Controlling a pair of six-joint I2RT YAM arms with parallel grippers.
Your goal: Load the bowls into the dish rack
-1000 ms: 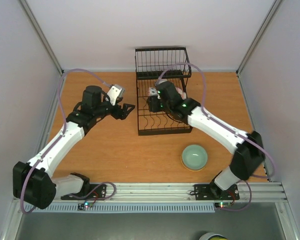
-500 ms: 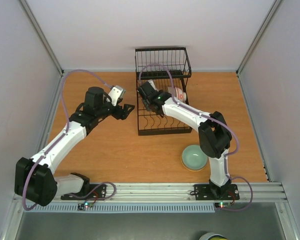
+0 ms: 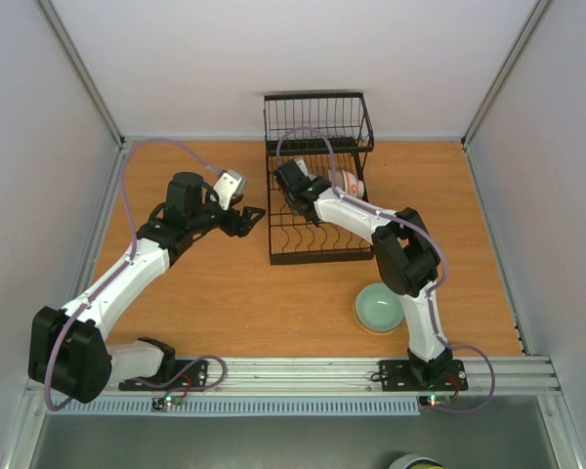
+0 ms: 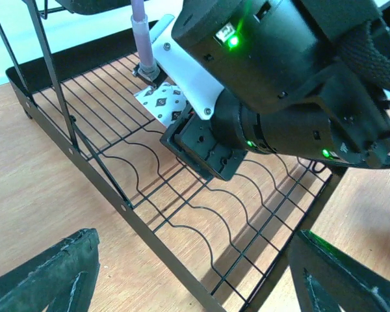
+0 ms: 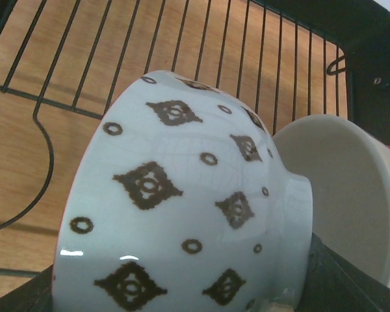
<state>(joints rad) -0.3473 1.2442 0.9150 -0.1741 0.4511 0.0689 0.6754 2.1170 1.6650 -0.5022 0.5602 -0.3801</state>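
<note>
White patterned bowl (image 5: 182, 208) at your right gripper (image 3: 293, 186), inside the dish rack (image 3: 313, 239)
Your right arm reaches into the rack, where the patterned bowl lies on its side between the fingers, foot just beside a cream bowl (image 5: 351, 195); whether those fingers clamp it cannot be told. Your left gripper (image 3: 251, 217) hovers left of the rack, spread wide and empty. One pale green bowl (image 3: 380, 307) sits on the wooden table (image 3: 205, 303), outside the rack.

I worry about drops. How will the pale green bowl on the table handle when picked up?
The pale green bowl looks glazed, so it is probably slippery in a rim pinch. It seems rigid ceramic, likely to chip if dropped. Sitting upright, it should slide rather than tip if pushed.
</note>
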